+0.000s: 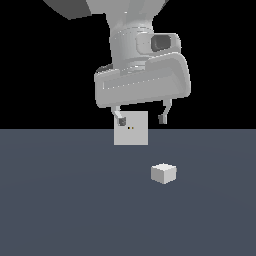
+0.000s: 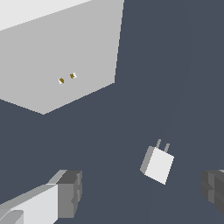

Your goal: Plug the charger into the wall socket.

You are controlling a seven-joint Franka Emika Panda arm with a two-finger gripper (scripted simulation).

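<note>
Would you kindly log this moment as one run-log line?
gripper: open, raised, empty | charger: on floor, ungrasped, prongs visible | wall socket: upright, unoccupied | stage: pre-grasp

The dark blue-grey floor [image 1: 60, 200] carries the charger [image 1: 163, 173] and the upright wall socket [image 1: 131, 128], well apart.

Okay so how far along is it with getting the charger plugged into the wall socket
Nothing is done yet. The charger lies loose on the floor, apart from the wall socket, whose two holes are empty. In hand: the hand hangs open above the floor, holding nothing, with the charger between its fingers in the wrist view. Left: descend, grasp, align the prongs, insert.
</note>
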